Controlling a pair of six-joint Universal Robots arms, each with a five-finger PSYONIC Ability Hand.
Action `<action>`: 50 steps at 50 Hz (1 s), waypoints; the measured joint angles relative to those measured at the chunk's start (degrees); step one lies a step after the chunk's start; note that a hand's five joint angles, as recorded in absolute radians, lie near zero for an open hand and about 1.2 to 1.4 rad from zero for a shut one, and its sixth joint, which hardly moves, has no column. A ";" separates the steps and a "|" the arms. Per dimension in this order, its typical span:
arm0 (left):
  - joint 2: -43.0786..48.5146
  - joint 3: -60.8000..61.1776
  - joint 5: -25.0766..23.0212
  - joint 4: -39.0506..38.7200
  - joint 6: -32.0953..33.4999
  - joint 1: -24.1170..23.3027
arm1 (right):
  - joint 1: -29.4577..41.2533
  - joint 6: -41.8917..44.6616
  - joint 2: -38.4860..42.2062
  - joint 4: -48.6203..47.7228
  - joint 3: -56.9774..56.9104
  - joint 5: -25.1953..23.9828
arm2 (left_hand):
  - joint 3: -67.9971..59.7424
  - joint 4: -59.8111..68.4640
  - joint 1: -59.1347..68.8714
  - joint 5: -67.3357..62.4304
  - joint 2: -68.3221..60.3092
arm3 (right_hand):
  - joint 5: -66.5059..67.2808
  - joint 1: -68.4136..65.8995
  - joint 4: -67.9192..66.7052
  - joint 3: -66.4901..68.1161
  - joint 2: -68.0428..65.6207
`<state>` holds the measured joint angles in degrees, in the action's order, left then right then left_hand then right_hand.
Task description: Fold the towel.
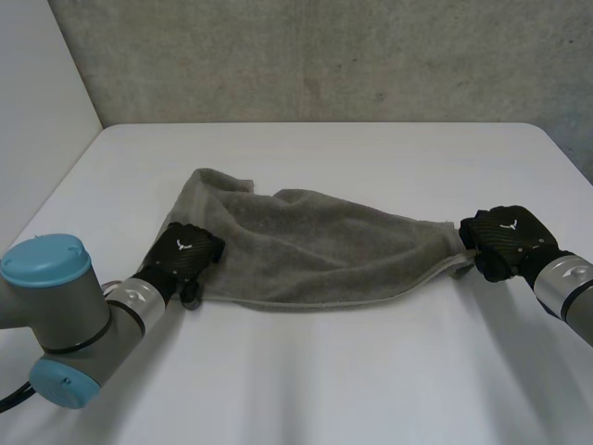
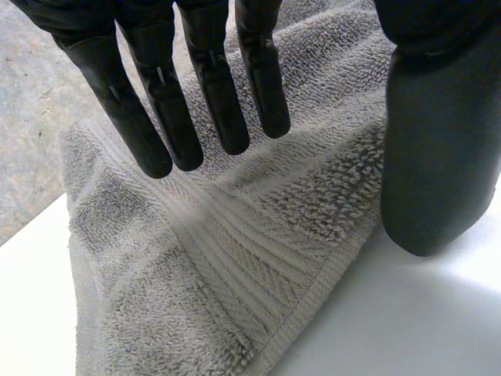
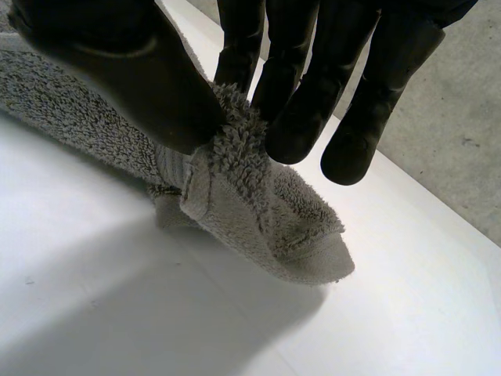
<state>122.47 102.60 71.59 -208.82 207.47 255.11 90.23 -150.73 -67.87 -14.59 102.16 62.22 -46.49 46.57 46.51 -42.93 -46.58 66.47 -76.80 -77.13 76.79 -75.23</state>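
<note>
Closest in the head view, the left arm (image 1: pixel 56 306) reaches in over the table's (image 1: pixel 371 380) near left corner to the left hand (image 1: pixel 188 252), which sits at the left end of the grey towel (image 1: pixel 315 246) spread across the table's middle. The right hand (image 1: pixel 505 239) holds the towel's bunched right end near the right edge, each hand's back bears a small white emblem, and a concrete wall (image 1: pixel 324 56) stands behind the far edge. In the left wrist view the fingers (image 2: pixel 211 102) hang straight and spread above the towel's hemmed corner with the thumb (image 2: pixel 438 157) just beside the hem, gripping nothing, while in the right wrist view thumb and fingers (image 3: pixel 297 117) pinch a bunched corner of the towel.
</note>
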 measured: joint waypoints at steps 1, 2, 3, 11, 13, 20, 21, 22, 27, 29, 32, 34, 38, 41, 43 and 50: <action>-0.01 -0.02 0.01 0.00 -0.07 -0.01 | 0.01 0.00 0.00 0.00 0.00 0.00 | -0.15 0.11 0.13 -0.07 -0.11 | 0.00 0.00 0.00 0.00 0.00; -0.02 -0.06 0.02 0.00 -0.20 -0.02 | 0.02 0.00 0.01 0.00 -0.01 0.00 | -0.47 0.43 0.47 -0.16 -0.43 | 0.00 0.00 0.00 0.00 0.00; -0.03 -0.10 0.03 0.00 -0.37 -0.03 | 0.04 0.00 0.01 0.00 0.00 0.00 | -0.79 0.75 0.85 -0.21 -0.81 | 0.00 0.00 0.00 0.00 0.00; -0.01 -0.50 0.04 -0.06 -2.35 -0.05 | 0.14 0.04 0.07 0.00 -0.02 0.00 | -12.51 12.46 12.31 -15.34 -12.37 | 0.00 0.00 0.00 0.00 0.00; 0.01 -0.68 0.04 -0.07 -2.77 -0.05 | 0.16 0.05 0.08 0.00 -0.02 0.00 | -15.50 15.48 15.56 -18.59 -15.61 | 0.00 0.00 0.00 0.00 0.00; 0.03 -1.36 0.00 -0.04 -3.67 -0.06 | 0.22 0.09 0.11 0.00 -0.01 0.00 | -19.31 18.96 19.22 -22.25 -19.40 | 0.00 0.00 0.00 0.00 0.00; 0.04 -1.39 -0.01 -0.04 -3.69 -0.06 | 0.23 0.09 0.11 0.00 0.00 0.00 | -20.24 19.89 19.98 -23.15 -20.08 | 0.00 0.00 0.00 0.00 0.00; 0.10 -1.45 -0.02 -0.03 -3.69 -0.08 | 0.25 0.09 0.11 0.00 0.01 0.01 | -22.35 21.64 22.07 -24.99 -22.09 | -0.01 0.00 0.00 0.00 0.00; 0.59 -1.51 0.01 -0.01 -3.42 -0.16 | 0.28 0.09 0.11 0.00 0.05 0.00 | -36.94 36.47 35.98 -39.76 -36.08 | 0.00 0.00 0.00 0.00 0.00; 0.81 -1.54 0.07 0.00 -3.24 -0.19 | 0.26 0.07 0.11 0.01 0.05 -0.03 | -41.06 40.22 37.38 -42.62 -39.52 | 0.00 0.00 0.00 0.00 0.00; 0.75 -1.57 0.14 0.04 -3.01 -0.14 | 0.17 0.03 0.04 0.16 -0.01 -0.21 | -41.69 40.44 37.38 -42.74 -39.64 | 0.00 0.00 0.00 0.00 0.00; 0.35 -1.55 0.18 0.17 -2.95 0.02 | 0.11 -0.04 -0.34 0.42 -0.11 -0.35 | -41.70 40.45 37.38 -42.74 -39.64 | 0.00 0.00 0.00 0.00 0.00; -2.61 -1.43 0.26 0.84 -2.95 0.51 | 0.09 -0.47 -3.23 1.87 -0.58 -0.74 | -41.76 40.44 37.38 -42.74 -39.65 | 0.00 -0.01 0.00 0.00 0.00; -7.09 -1.13 0.29 1.73 -2.98 0.98 | 0.13 -0.92 -7.36 4.03 -1.16 -1.09 | -41.81 40.44 37.38 -42.74 -39.65 | -0.01 -0.01 0.00 0.00 0.00; -10.51 -1.08 0.30 2.23 -3.07 1.33 | 0.16 -1.35 -10.08 5.51 -2.05 -1.20 | -41.86 40.44 37.38 -42.74 -39.65 | 0.00 -0.01 0.00 0.00 0.00; -28.05 -1.75 0.39 5.29 -4.11 3.30 | 0.22 -4.08 -20.52 13.28 -9.05 -0.89 | -41.99 40.44 37.39 -42.74 -39.72 | 0.00 -0.03 -0.06 0.00 0.00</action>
<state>94.42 100.85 71.98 -203.53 203.37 258.41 90.45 -154.81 -88.39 -1.31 93.10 61.33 -88.48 87.01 83.89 -85.67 -86.30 66.47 -76.82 -77.19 76.79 -75.23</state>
